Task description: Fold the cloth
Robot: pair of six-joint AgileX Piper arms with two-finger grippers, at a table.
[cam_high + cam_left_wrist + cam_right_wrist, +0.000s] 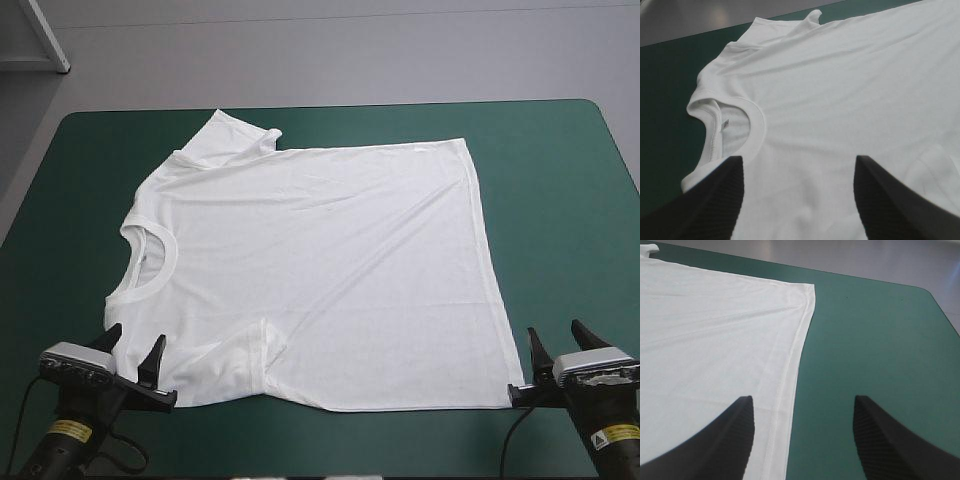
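Note:
The white T-shirt [320,260] lies spread flat on the teal-green cover, its collar [150,255] toward the table's left edge and its hem toward the right. My left gripper [132,352] stands open at the near left, by the shirt's near shoulder; in its own view the collar [747,127] lies just ahead of the left gripper [799,167], with white cloth [840,100] between the fingers. My right gripper [555,345] is open at the shirt's near hem corner. From the right wrist, the hem edge [795,360] runs ahead between the fingers of the right gripper [802,405].
Bare teal-green cover [560,200] stretches right of the hem to the table's rounded far right corner [925,290]. A narrower bare strip [70,200] lies left of the collar. The far sleeve [235,135] reaches close to the table's far edge.

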